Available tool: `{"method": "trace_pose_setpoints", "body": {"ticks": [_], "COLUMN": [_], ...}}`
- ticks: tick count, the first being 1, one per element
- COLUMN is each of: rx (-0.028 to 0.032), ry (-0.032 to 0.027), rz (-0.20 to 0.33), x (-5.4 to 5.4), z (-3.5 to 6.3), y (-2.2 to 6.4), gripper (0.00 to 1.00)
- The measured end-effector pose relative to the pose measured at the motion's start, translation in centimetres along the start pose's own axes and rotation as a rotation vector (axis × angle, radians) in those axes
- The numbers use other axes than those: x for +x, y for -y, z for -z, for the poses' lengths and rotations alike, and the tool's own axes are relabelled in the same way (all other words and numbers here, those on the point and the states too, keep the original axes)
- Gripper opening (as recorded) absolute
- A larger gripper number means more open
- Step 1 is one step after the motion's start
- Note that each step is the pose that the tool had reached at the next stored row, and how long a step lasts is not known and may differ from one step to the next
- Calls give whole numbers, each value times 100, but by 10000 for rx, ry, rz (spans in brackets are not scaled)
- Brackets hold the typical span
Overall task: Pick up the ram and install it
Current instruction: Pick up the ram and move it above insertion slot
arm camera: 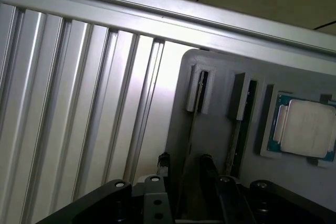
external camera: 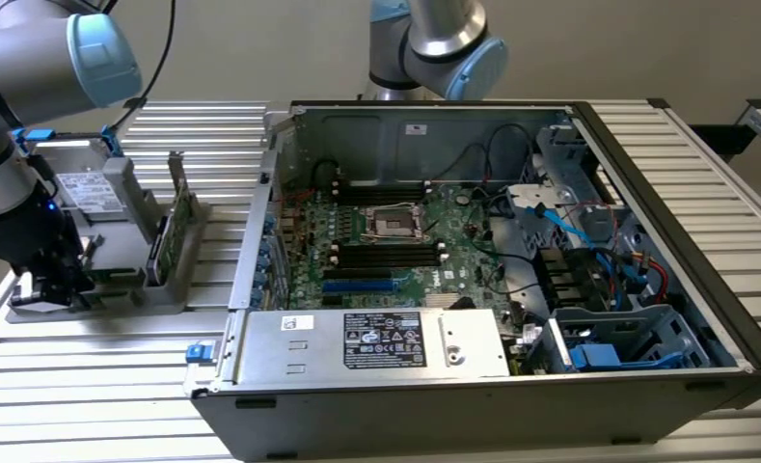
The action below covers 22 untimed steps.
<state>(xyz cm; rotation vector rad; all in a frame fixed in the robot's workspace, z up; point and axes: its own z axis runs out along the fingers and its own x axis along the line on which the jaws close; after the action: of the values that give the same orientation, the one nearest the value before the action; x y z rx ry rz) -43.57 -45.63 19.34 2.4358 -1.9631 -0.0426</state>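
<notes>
The ram (arm camera: 192,121) shows edge-on as a thin stick standing in a slot of the grey holder (arm camera: 220,145). My gripper (arm camera: 185,165) is open, one dark finger on each side of the stick's near end, with a small gap to each. In the exterior view my gripper (external camera: 43,287) hangs low over the holder (external camera: 122,294) at the exterior view's left, and the arm hides part of the ram there. The open computer case (external camera: 638,386) lies to the right, with the motherboard (external camera: 419,246) and its black memory slots (external camera: 383,257) facing up.
A square silver processor (arm camera: 307,128) sits in the holder past a second slot (arm camera: 242,106). A wider green card with a metal bracket (external camera: 164,236) stands in the holder. Ribbed aluminium table (external camera: 97,386) surrounds everything. Cables and a power supply (external camera: 373,342) crowd the case.
</notes>
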Motion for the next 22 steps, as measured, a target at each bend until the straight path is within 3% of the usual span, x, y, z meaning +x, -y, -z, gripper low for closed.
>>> {"method": "trace_pose_setpoints", "body": {"ticks": [9, 11, 13, 22], "rx": [-9, -10, -9, -9], "ry": [2, 2, 2, 2], "rz": [-1, -1, -1, 0], "x": [2, 2, 2, 2], "z": [1, 1, 1, 1], "y": [8, 8, 8, 8], "gripper": [35, 22, 16, 15]}}
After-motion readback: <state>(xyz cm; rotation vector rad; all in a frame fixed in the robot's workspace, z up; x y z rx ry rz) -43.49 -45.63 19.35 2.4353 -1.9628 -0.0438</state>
